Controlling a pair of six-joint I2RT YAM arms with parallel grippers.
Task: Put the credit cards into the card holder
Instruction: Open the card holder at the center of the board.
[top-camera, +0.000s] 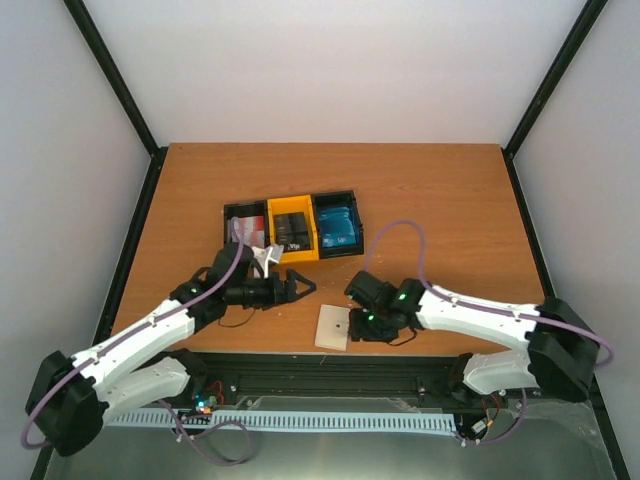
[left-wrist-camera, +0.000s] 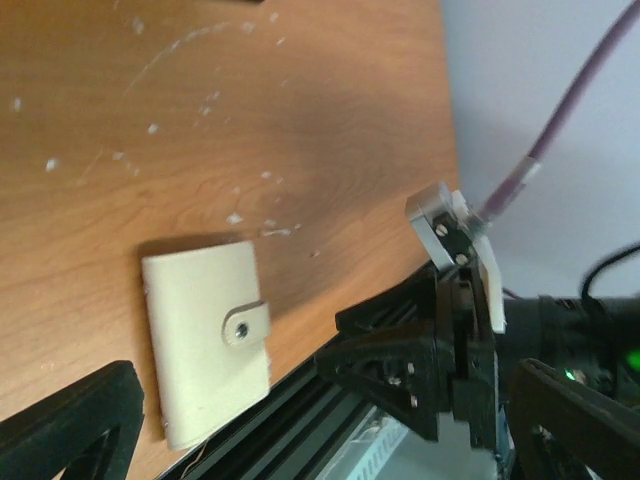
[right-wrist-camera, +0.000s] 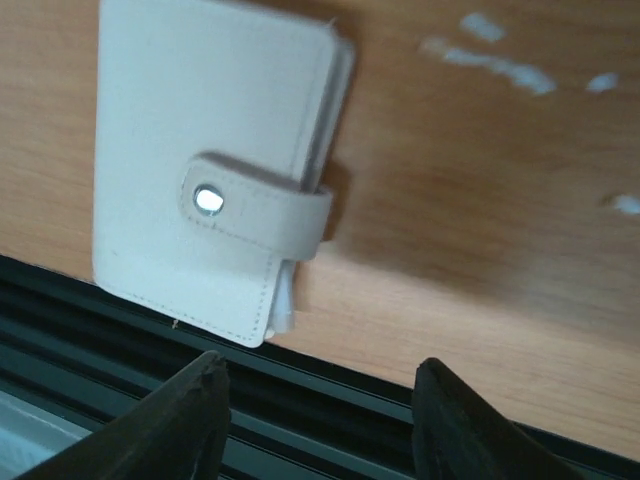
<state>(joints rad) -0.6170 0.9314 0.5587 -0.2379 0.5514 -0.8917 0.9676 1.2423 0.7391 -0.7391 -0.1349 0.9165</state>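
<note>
The card holder (top-camera: 332, 326) is a cream wallet lying flat by the table's near edge, closed with its snap tab fastened. In the right wrist view the card holder (right-wrist-camera: 210, 170) lies just ahead and left of my right gripper (right-wrist-camera: 320, 385), whose fingers are apart with nothing between them. From above, the right gripper (top-camera: 355, 322) hovers at the wallet's right side. My left gripper (top-camera: 305, 288) stands open and empty, up and left of the wallet. Its wrist view shows the card holder (left-wrist-camera: 205, 340) at the lower left. The credit cards (top-camera: 338, 228) lie in stacks in the tray.
The black-and-yellow tray (top-camera: 270, 213) stands mid-table with red-and-white cards (top-camera: 243, 232), black cards (top-camera: 294, 232) and blue cards. A black rail (right-wrist-camera: 330, 400) runs along the near table edge just beyond the wallet. The right arm's wrist (left-wrist-camera: 470, 300) crowds the left wrist view.
</note>
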